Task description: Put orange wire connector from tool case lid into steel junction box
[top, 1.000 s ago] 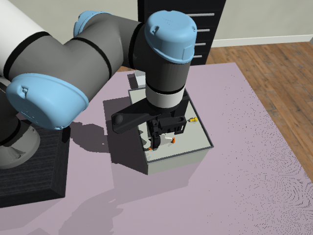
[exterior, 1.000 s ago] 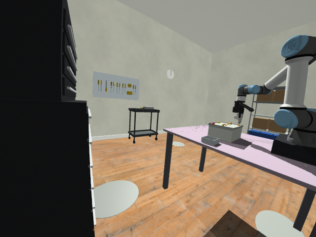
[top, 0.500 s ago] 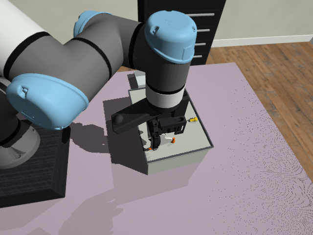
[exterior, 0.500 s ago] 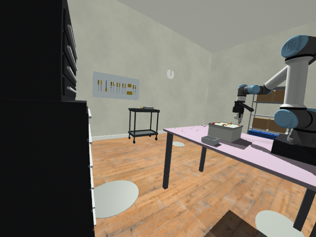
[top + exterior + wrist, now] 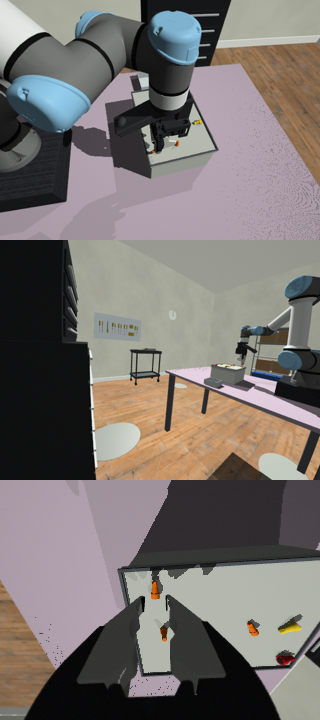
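Note:
The grey tool case (image 5: 178,139) (image 5: 225,620) stands on the pink table with its flat lid facing up. Orange wire connectors lie on the lid: one (image 5: 164,631) seen in the gap between my fingers, one (image 5: 155,590) just beyond the fingertips near the lid's edge, one (image 5: 253,628) farther right. My gripper (image 5: 155,596) hangs a little above the lid's corner, fingers narrowly apart with nothing between them; it also shows in the top view (image 5: 158,149). The steel junction box (image 5: 213,381) sits on the table beside the case, partly hidden by the arm (image 5: 142,80).
A yellow connector (image 5: 290,626) and a red one (image 5: 285,658) also lie on the lid. The arm's black base block (image 5: 31,173) stands at the table's left. A dark drawer cabinet (image 5: 206,28) stands behind the table.

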